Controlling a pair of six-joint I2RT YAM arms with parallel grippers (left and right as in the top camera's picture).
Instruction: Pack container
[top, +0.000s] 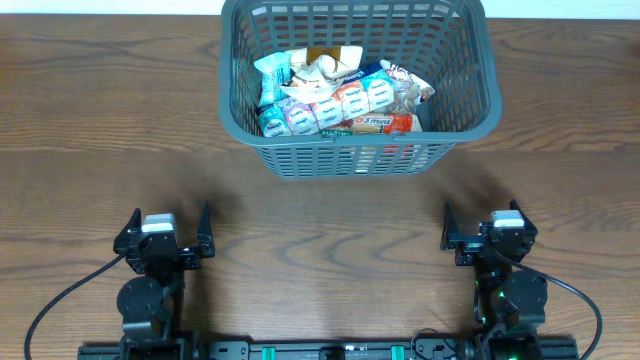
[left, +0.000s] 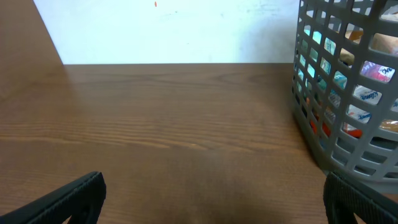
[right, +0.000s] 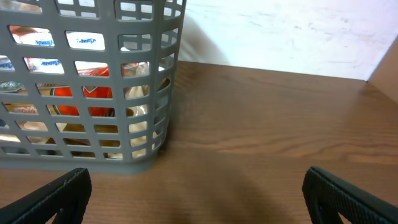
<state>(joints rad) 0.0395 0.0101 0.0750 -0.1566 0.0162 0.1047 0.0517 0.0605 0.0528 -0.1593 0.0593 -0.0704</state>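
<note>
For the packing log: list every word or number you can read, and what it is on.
"3 mins": on the orange packet in the container.
The blue-and-white packets: print too blurred to read.
Wrist views: packet print seen through the lattice is unreadable.

Wooden table (top: 100, 130) carries 1 container (top: 350, 156) (grey).

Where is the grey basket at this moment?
In the overhead view the container stands at the far middle of the table, holding snack packets, ahead of the left gripper and right gripper.
</note>
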